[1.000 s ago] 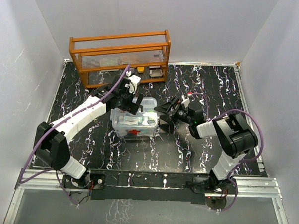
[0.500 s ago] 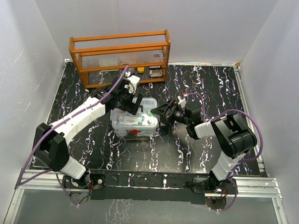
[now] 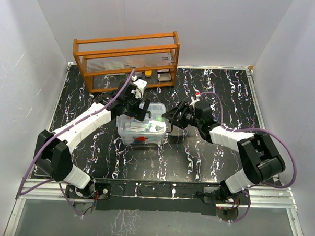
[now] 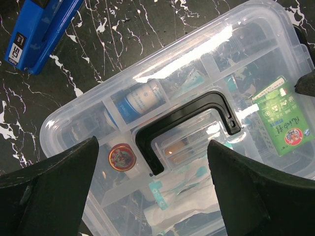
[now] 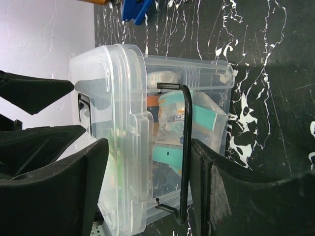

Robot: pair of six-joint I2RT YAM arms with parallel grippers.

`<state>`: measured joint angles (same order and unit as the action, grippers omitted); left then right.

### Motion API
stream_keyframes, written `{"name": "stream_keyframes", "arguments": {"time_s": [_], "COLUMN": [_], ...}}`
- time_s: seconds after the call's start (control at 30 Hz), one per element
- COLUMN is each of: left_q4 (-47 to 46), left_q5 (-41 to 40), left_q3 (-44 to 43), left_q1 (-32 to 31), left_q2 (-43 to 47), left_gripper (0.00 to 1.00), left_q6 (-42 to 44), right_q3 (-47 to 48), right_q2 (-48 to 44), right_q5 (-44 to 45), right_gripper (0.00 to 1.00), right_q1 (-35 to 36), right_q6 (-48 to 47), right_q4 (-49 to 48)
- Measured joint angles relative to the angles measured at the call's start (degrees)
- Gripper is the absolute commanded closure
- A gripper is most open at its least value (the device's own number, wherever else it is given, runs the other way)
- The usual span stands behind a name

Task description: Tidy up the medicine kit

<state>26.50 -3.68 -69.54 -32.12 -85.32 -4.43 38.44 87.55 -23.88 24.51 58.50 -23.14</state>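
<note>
On the black marbled surface (image 3: 221, 100), left of centre in the overhead view, my left jaws (image 3: 137, 109) hang spread wide and empty over the medicine kit (image 3: 143, 129), which sits mid-surface with its lid (image 4: 197, 59) on. In the left wrist view the dark handle (image 4: 189, 125) lies flat between my fingers. To the kit's right, my right jaws (image 3: 171, 121) stand parted astride its end. I cannot tell whether they bear on it. A thin black wire clip (image 5: 186, 152) runs just beside one finger (image 5: 231, 196). I judge that closing here could snag that wire. It could also shove the light box sideways, so my left jaws would miss the flat handle.
</note>
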Motion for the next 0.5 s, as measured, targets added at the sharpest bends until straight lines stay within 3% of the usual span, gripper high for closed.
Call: {"name": "stream_keyframes", "arguments": {"time_s": [0.5], "left_q4": [-1.05], "left_q5": [-0.24], "left_q3": [1.01], "left_q1": [0.00], "left_q2": [0.57], "left_gripper": [0.11], "left_q6": [-0.31], "right_q3": [9.31], "right_q2": [-2.23], "right_q5": [9.73], "right_gripper": [0.48], "right_q1": [4.26], "right_q6": [-6.32], "right_q4": [18.40]}}
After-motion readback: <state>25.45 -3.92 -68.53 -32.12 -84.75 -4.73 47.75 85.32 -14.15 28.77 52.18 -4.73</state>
